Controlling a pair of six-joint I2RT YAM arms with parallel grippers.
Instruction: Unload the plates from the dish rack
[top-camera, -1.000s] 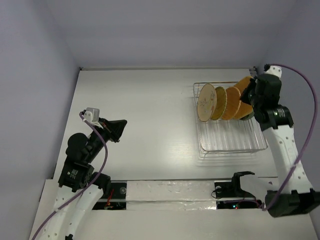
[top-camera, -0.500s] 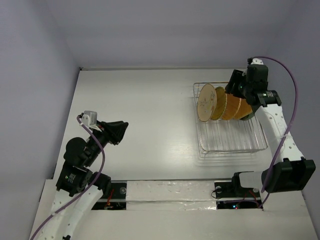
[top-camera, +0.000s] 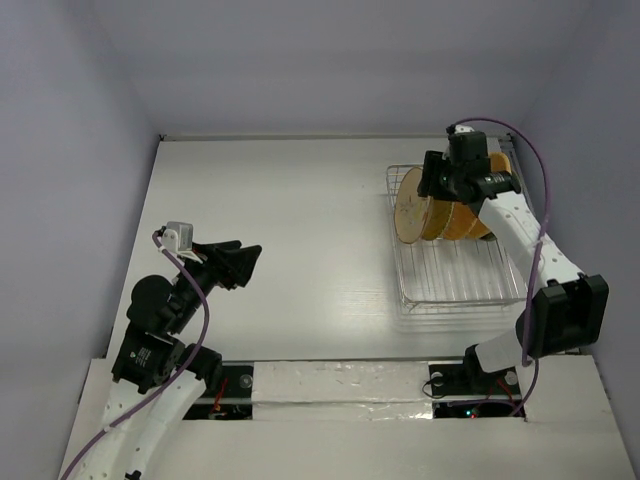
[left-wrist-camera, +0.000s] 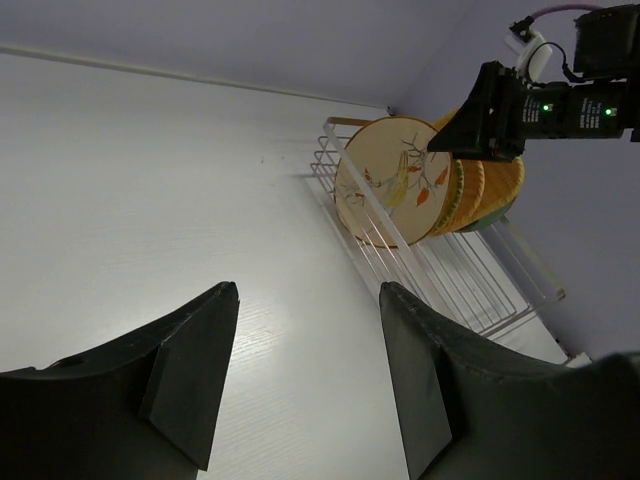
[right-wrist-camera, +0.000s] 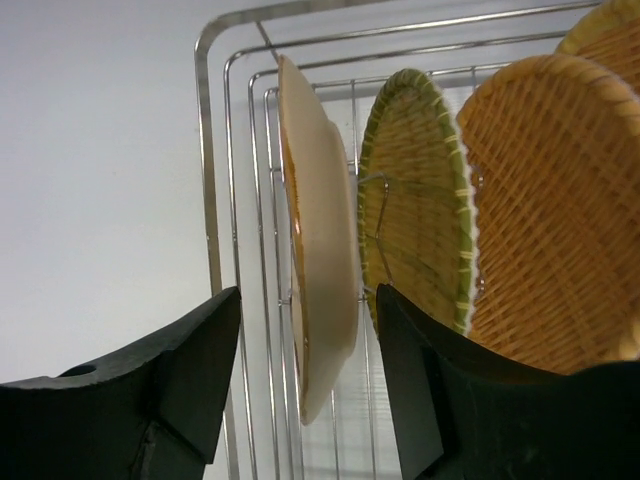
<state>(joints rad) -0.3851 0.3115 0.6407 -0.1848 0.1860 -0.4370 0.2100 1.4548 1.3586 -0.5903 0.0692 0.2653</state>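
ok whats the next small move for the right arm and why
Probably lower the right gripper until its open fingers straddle the cream plate rim, then close: that plate stands upright at the dish rack end, lined up between the fingers, ungripped.

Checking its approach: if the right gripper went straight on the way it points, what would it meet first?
Probably the cream plate, standing edge-on between the open fingers of the right gripper; the gap to it is unclear.
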